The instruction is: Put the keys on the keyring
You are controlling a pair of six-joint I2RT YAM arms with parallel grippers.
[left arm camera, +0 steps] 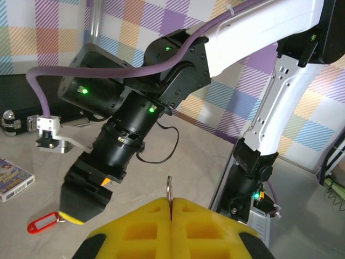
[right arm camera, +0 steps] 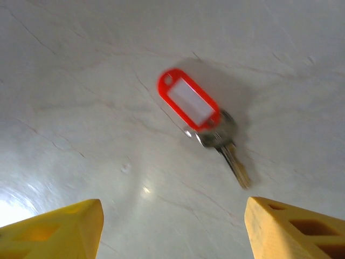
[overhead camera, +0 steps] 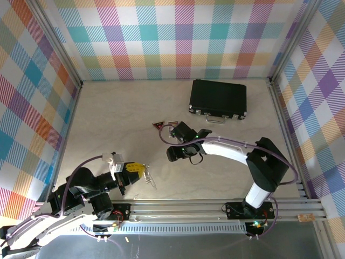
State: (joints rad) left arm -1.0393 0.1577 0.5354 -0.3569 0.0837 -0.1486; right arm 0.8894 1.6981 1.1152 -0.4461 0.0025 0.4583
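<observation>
Right tool [right arm camera: 172,209] is hanging wide open and empty just above the key [right arm camera: 218,132], which is lying flat with its red tag [right arm camera: 190,100] near the middle of the bench [right arm camera: 81,81]. Left tool [left arm camera: 170,208] is pinching the keyring [left arm camera: 169,189] tight by the near edge, left of centre. Nothing appears to be threaded yet. Picking up the key and slipping it onto the ring are both remaining.

- The keys [right arm camera: 210,127]: dull silver metal blade, with a glossy red plastic tag around a white matt insert.
- The desk [right arm camera: 81,81]: pale, smooth, faintly veined, with a soft sheen.
- The keyring [left arm camera: 169,189]: thin bright metal.
- Right gripper [right arm camera: 171,218] jaws: matt yellow plastic.
- The case [overhead camera: 218,97]: matt black, with shiny metal clasps.
</observation>
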